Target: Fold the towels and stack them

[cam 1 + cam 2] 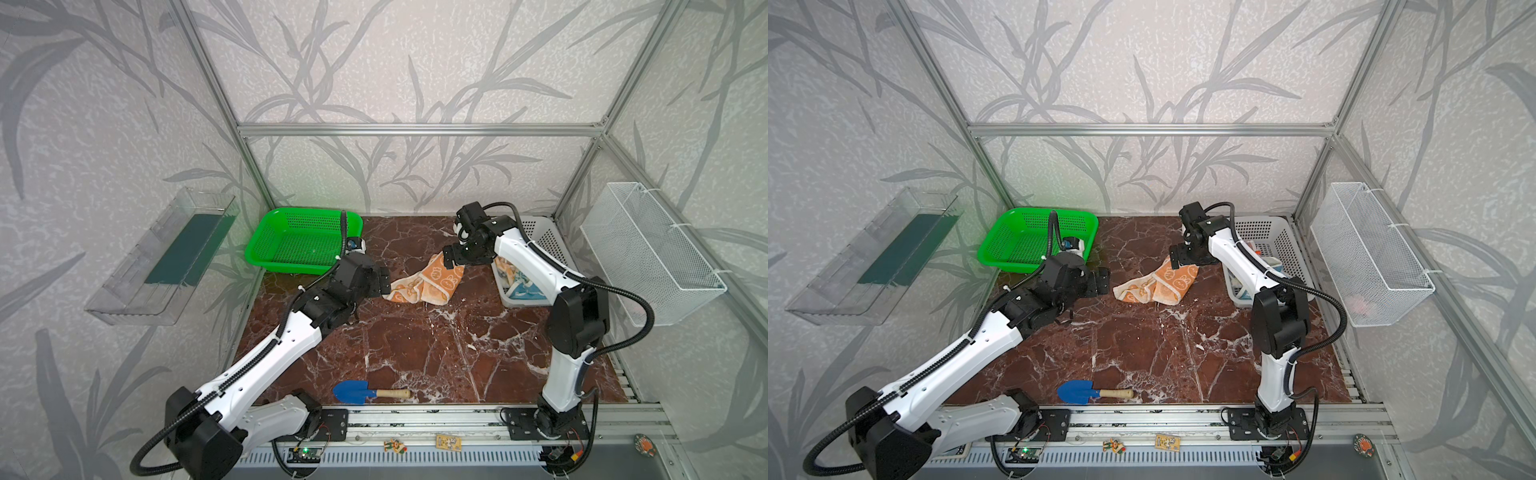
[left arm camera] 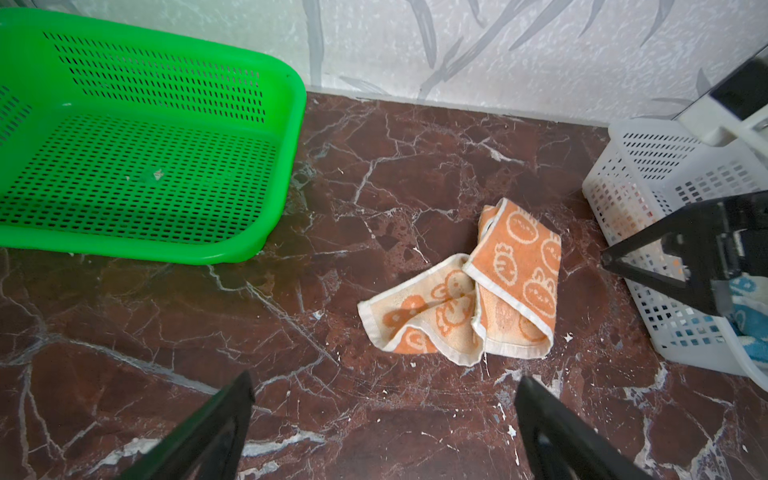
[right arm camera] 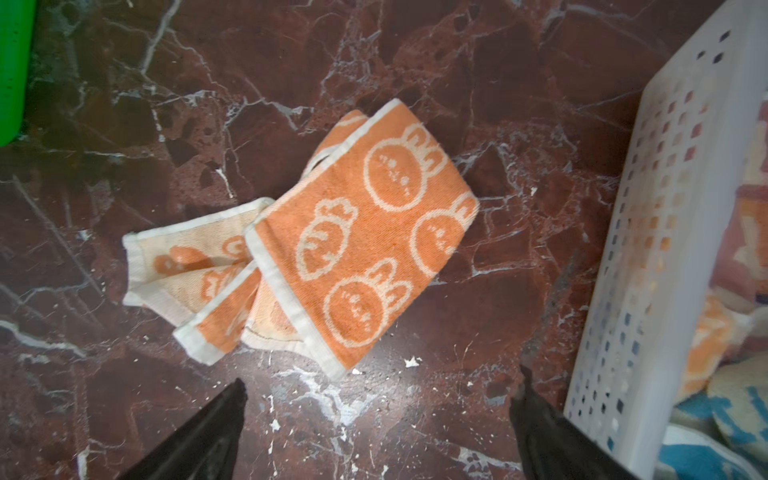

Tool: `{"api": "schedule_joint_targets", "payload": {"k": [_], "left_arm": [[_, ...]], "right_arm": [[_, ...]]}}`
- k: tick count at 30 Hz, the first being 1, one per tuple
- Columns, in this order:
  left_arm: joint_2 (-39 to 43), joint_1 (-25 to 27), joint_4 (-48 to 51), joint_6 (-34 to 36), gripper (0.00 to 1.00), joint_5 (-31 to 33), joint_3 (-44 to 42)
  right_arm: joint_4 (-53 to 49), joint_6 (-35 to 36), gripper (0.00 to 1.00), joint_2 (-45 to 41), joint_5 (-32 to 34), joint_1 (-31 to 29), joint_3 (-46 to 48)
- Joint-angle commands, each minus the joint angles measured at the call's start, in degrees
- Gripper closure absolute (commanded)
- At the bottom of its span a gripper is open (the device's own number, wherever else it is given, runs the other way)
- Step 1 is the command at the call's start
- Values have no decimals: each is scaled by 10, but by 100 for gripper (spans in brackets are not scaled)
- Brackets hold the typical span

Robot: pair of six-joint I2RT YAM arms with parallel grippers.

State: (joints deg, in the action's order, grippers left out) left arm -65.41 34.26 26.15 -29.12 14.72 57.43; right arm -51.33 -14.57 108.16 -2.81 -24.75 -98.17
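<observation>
in both top views the orange towel [image 1: 428,282] lies crumpled on the table [image 1: 415,353], between the left gripper [image 1: 385,283] and the right gripper [image 1: 449,257]; the other towels [image 1: 515,286] sit in the white basket [image 1: 545,239] just beside it; in the left wrist view your left jaws stand wide with nothing between them, the towel ahead and apart; in the right wrist view the right jaws are spread and empty too, the towel just ahead, untouched; judge it light, soft and floppy, likely to sag and drag; pinch a cream-hemmed corner with each gripper, not the bunched middle.
</observation>
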Motion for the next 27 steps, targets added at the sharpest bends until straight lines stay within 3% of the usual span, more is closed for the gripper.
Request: {"api": "schedule_joint_targets", "payload": {"k": [1, 8, 13, 19, 21, 24, 27], "left_arm": [[-12, -6, -8, -32, 1, -29, -14], [-11, -8, -3, -52, 1, -47, -32], [-14, -10, -1, -59, 1, -65, -35], [-34, -11, -10, -69, 1, -91, -40], [-41, -11, -13, -70, 1, -96, -44], [-49, -11, -13, -68, 1, -99, -45], [-53, -11, -10, -66, 1, -98, -45]], "right_arm": [[31, -1, 3, -4, -31, -18, 33], [30, 31, 13, 60, 60, -99, 32], [-9, 31, 23, 128, 151, -121, -16], [-35, 26, 57, 173, 248, -122, -47], [-37, 27, 74, 166, 264, -121, -47], [-22, 24, 91, 123, 253, -116, -28], [3, 11, 98, 60, 237, -96, 4]]}}
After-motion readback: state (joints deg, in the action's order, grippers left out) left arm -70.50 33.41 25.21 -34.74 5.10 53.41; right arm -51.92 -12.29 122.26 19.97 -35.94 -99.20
